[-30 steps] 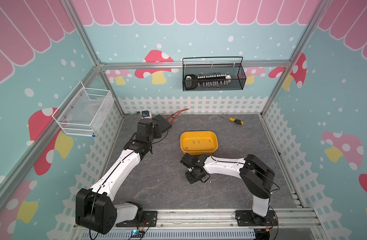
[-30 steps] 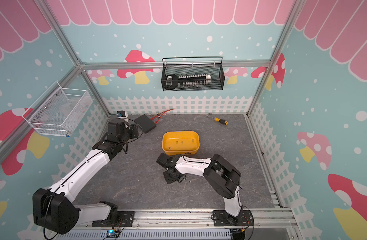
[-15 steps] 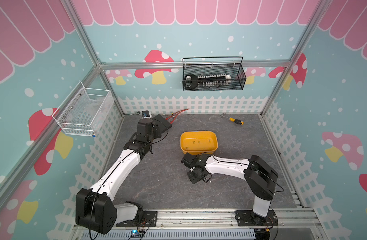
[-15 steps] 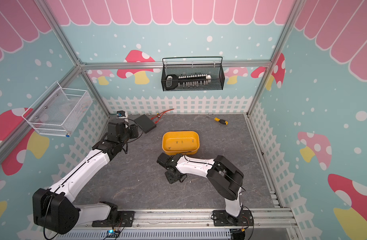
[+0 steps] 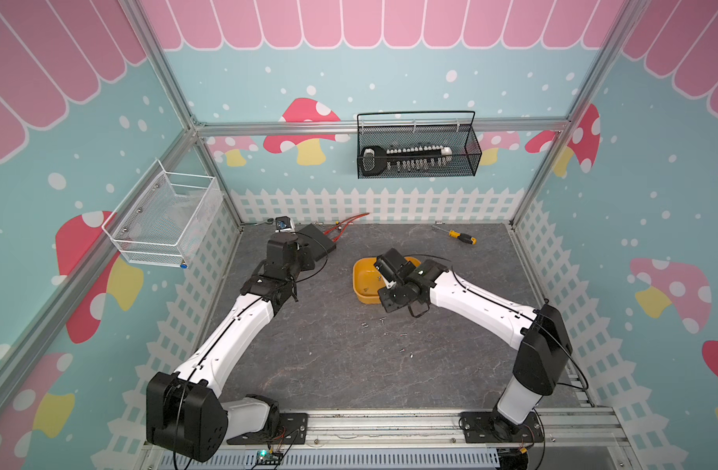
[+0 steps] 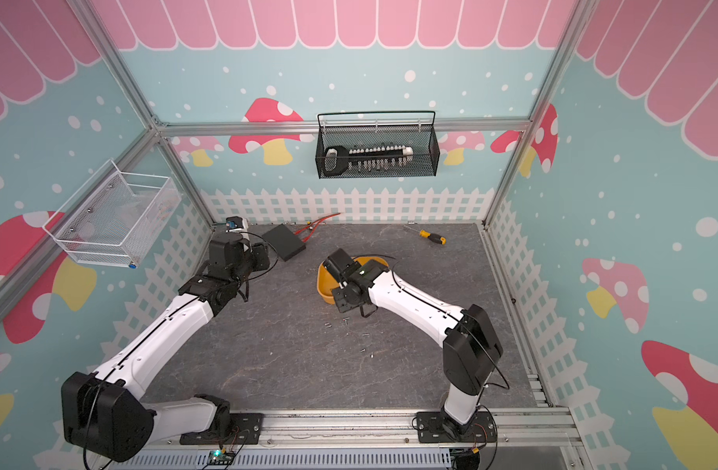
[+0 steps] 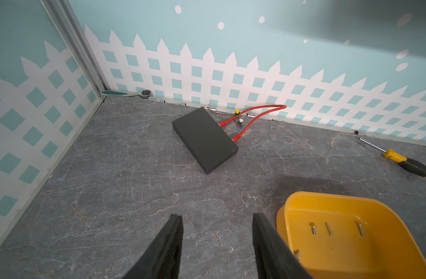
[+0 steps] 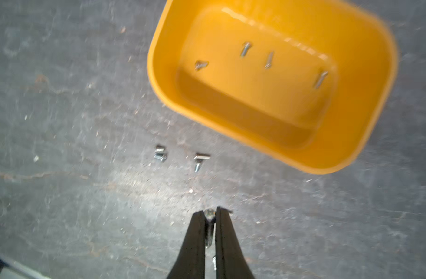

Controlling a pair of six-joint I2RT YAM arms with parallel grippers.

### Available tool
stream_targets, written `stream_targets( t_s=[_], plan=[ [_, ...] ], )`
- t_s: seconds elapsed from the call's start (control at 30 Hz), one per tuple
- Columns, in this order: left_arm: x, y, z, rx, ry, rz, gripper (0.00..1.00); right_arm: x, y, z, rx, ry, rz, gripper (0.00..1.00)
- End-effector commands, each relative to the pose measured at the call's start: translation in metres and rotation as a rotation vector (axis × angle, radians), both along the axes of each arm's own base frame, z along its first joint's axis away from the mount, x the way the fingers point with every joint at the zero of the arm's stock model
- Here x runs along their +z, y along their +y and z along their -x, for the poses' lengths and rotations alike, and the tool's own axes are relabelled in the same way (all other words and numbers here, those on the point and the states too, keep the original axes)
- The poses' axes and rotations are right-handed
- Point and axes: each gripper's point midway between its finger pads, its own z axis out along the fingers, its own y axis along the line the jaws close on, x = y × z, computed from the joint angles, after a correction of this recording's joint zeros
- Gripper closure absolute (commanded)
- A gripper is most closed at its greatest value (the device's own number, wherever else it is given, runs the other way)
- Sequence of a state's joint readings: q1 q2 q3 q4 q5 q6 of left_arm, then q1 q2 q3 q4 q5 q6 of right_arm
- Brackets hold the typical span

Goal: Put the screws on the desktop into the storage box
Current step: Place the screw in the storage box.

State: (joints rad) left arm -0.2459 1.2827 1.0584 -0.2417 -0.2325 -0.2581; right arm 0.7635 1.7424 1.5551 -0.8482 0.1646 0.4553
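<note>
Teal mushroom-print walls [image 5: 390, 81], white picket-fence trim [image 5: 373, 205], pink scalloped top [image 5: 349, 24]

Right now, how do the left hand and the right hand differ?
The left hand stands open and empty; the right hand is shut on a screw. The left hand is beside the storage box, over bare desktop; the right hand has loose screws lying near it. Both have black fingers.

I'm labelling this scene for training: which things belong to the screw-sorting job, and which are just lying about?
Job: loose screws, held screw in right gripper, storage box.
Lying about: screwdriver, black slab, red cables, ratchet, black basket, white basket.
</note>
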Motion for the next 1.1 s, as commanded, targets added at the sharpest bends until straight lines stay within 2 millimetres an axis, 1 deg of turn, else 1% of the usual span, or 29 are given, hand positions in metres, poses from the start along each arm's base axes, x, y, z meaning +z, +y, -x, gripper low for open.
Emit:
stream_targets(
  t_s=[0.0, 0.07, 0.1, 0.17, 0.27, 0.37, 0.5, 0.67, 0.83, 1.07],
  plan=[
    [0.001, 0.005, 0.002, 0.015, -0.012, 0.0, 0.5, 0.006, -0.012, -0.038, 0.005, -0.051, 0.064, 1.0],
    [0.001, 0.004, 0.001, 0.013, -0.012, 0.001, 0.5, 0.011, -0.01, -0.062, -0.005, -0.074, 0.058, 1.0],
    [0.001, 0.004, 0.001, 0.012, -0.012, 0.002, 0.5, 0.006, -0.008, -0.073, -0.008, -0.07, 0.063, 1.0],
    [0.001, 0.005, 0.002, 0.013, -0.012, 0.0, 0.5, 0.003, -0.004, -0.09, -0.015, -0.071, 0.055, 1.0],
    [0.001, 0.005, 0.002, 0.013, -0.013, -0.002, 0.5, -0.008, 0.001, -0.11, -0.023, -0.057, 0.041, 1.0],
    [0.003, 0.006, 0.002, 0.015, -0.015, -0.003, 0.5, -0.023, 0.002, -0.121, -0.026, -0.034, 0.046, 1.0],
    [0.003, 0.006, 0.002, 0.012, -0.016, 0.0, 0.5, -0.047, -0.007, -0.129, -0.037, 0.011, 0.064, 1.0],
    [0.002, 0.004, 0.002, 0.003, -0.013, 0.005, 0.5, -0.074, -0.017, -0.13, -0.042, 0.061, 0.093, 1.0],
    [0.001, 0.003, 0.001, -0.003, -0.012, 0.006, 0.5, -0.1, -0.019, -0.131, -0.054, 0.101, 0.089, 1.0],
    [0.001, 0.003, 0.002, -0.003, -0.012, 0.003, 0.5, -0.129, -0.021, -0.13, -0.061, 0.148, 0.104, 1.0]
  ],
)
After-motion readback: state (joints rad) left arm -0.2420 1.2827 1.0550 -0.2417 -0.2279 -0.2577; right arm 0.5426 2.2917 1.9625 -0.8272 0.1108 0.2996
